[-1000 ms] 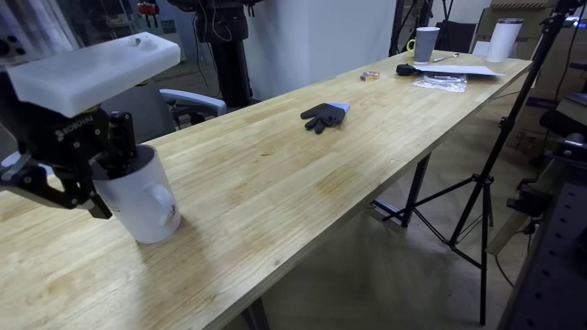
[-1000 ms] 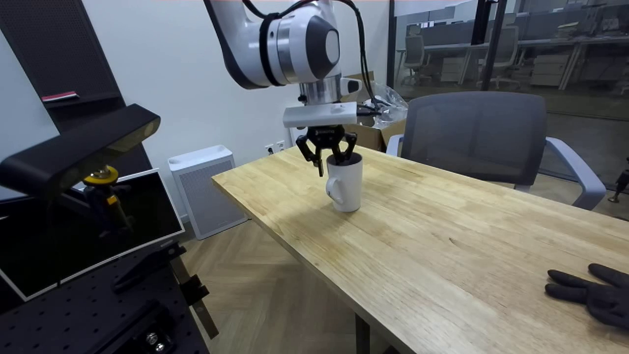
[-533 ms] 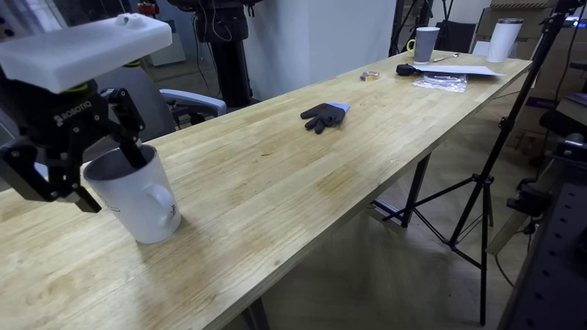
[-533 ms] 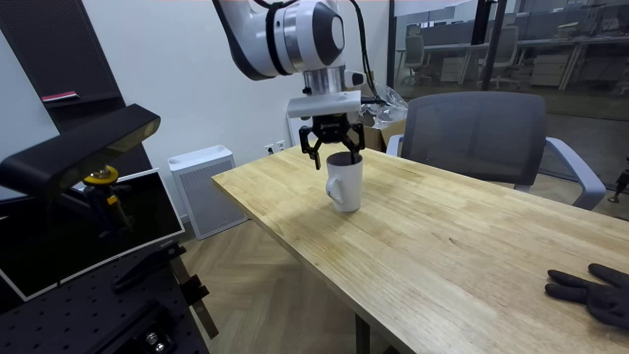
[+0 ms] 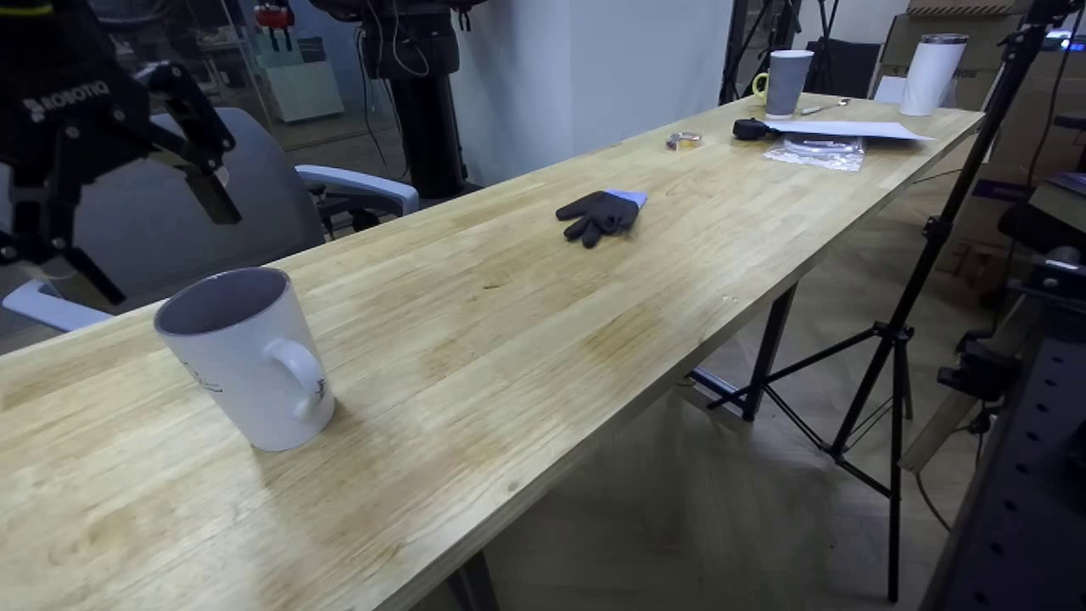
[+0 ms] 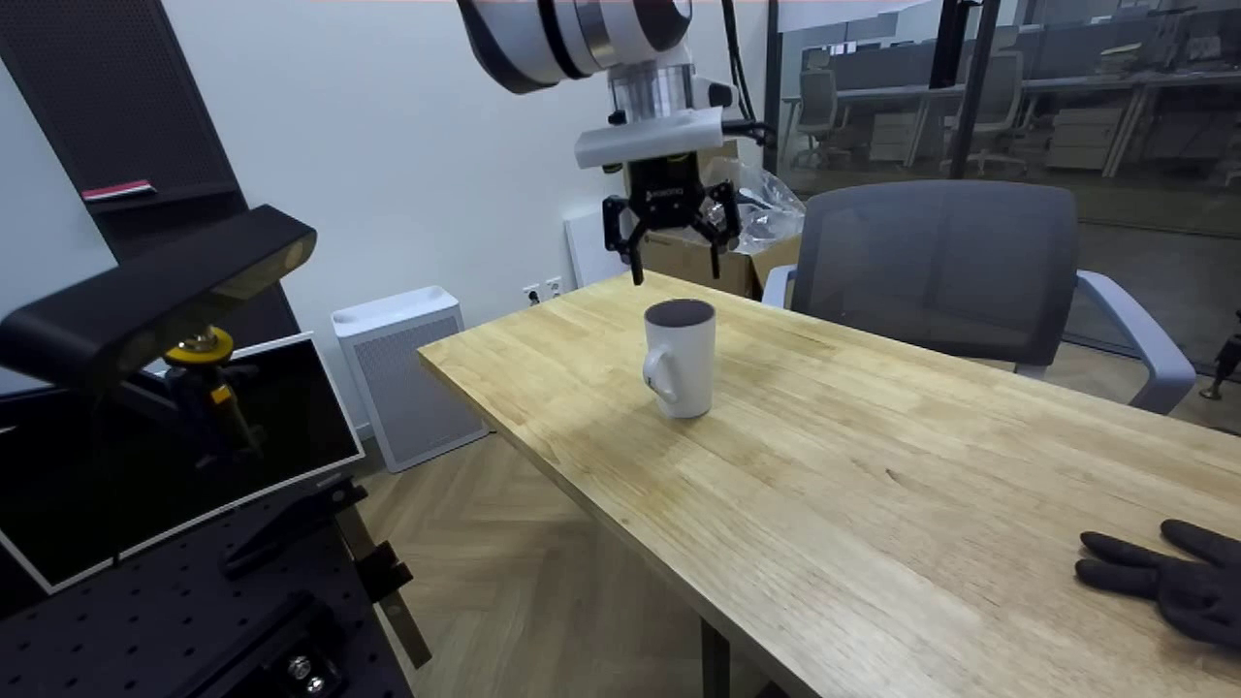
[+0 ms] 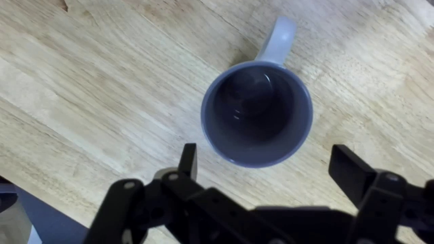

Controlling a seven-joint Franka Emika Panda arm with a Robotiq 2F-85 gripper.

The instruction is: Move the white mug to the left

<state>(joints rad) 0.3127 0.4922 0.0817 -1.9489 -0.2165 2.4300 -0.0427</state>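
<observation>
The white mug (image 5: 259, 382) stands upright on the wooden table, its dark inside facing up. Its handle (image 6: 661, 376) points toward the table's long near edge. High over the mug, my gripper (image 6: 677, 274) hangs apart from it with nothing between its spread fingers. In the wrist view the mug's round mouth (image 7: 256, 115) lies just beyond my gripper (image 7: 264, 149), whose fingertips straddle the rim's lower part without touching it. Small dark markings show on the mug's side in an exterior view.
A dark glove (image 5: 598, 216) lies farther along the table (image 5: 475, 339). At the far end stand a grey cup (image 5: 787, 85) and a white tumbler (image 5: 933, 76), near a paper sheet (image 5: 857, 129) and a plastic bag (image 5: 819, 153). An office chair (image 6: 931, 271) stands against one long side.
My gripper has spread its fingers and risen from the mug's rim, one finger coming out of its inside. The mug has stayed standing where it was.
</observation>
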